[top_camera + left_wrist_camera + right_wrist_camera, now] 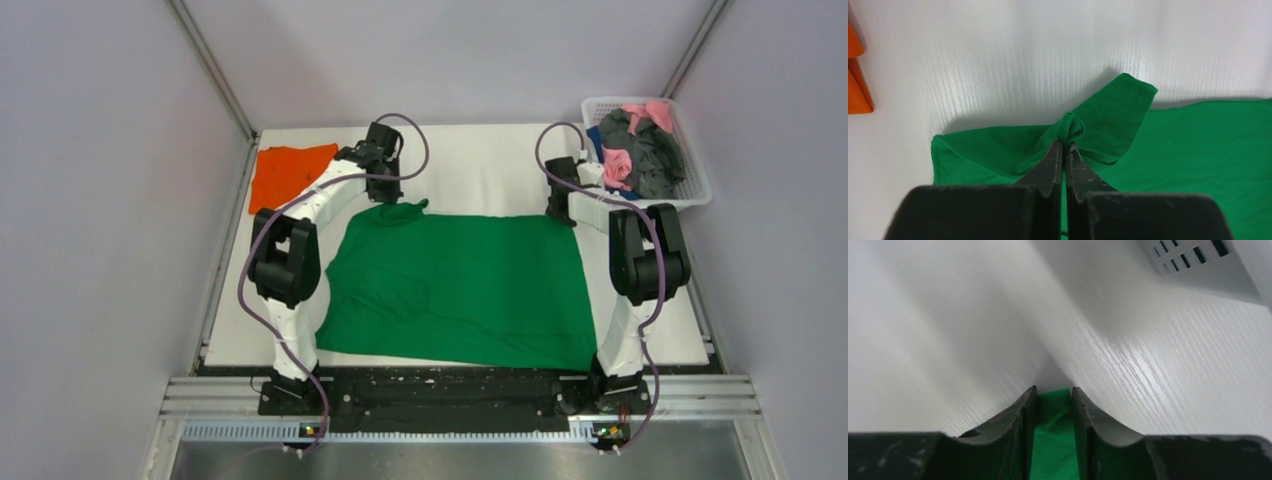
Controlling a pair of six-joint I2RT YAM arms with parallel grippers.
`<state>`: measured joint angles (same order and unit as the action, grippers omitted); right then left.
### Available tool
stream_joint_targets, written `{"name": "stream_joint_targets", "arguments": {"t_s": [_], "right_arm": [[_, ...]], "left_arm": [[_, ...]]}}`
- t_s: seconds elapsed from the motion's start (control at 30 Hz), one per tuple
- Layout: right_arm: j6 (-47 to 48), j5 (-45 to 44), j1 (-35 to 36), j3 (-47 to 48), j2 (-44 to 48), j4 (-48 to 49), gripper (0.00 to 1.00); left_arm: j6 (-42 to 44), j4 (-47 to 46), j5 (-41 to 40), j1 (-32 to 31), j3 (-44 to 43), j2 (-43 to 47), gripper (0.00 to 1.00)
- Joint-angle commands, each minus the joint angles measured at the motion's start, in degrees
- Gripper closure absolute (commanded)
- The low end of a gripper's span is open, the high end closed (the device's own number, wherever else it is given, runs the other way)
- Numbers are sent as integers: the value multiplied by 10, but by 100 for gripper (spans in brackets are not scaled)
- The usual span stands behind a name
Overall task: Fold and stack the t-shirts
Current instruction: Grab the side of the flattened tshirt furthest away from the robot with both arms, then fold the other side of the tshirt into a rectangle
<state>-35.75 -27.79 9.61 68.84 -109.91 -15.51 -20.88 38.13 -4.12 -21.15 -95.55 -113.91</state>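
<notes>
The green t-shirt (460,285) lies spread over the middle of the white table. My left gripper (392,200) is at the shirt's far left corner, shut on a bunched bit of green cloth (1071,126) that sticks out past its tips (1065,145). My right gripper (558,215) is down at the far right corner. Its jaws (1053,390) stand a little apart, with the green cloth's edge (1053,440) lying between them. The orange t-shirt (285,170) lies folded at the far left of the table, and its edge (855,85) shows in the left wrist view.
A white slotted basket (700,190) at the far right holds pink, dark grey and blue garments; its wall (1198,265) shows just beyond my right gripper. Grey walls close in the table on both sides.
</notes>
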Motion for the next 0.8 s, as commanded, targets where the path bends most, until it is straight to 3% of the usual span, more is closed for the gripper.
{"name": "stream_joint_targets", "arguments": {"t_s": [0.0, 0.23, 0.47, 0.77], "right_arm": [[1, -6, -1, -17, 13, -10, 72], [39, 3, -2, -3, 26, 8, 100], [67, 36, -1, -101, 130, 50, 100], [67, 60, 3, -214, 296, 22, 100]], "left_arm": [[-5, -17, -5, -1, 4, 44, 100], [-8, -17, -2, -1, 5, 56, 100], [-20, -36, -17, -15, 93, 127, 100], [-61, -73, -33, -36, 273, 322, 100]]}}
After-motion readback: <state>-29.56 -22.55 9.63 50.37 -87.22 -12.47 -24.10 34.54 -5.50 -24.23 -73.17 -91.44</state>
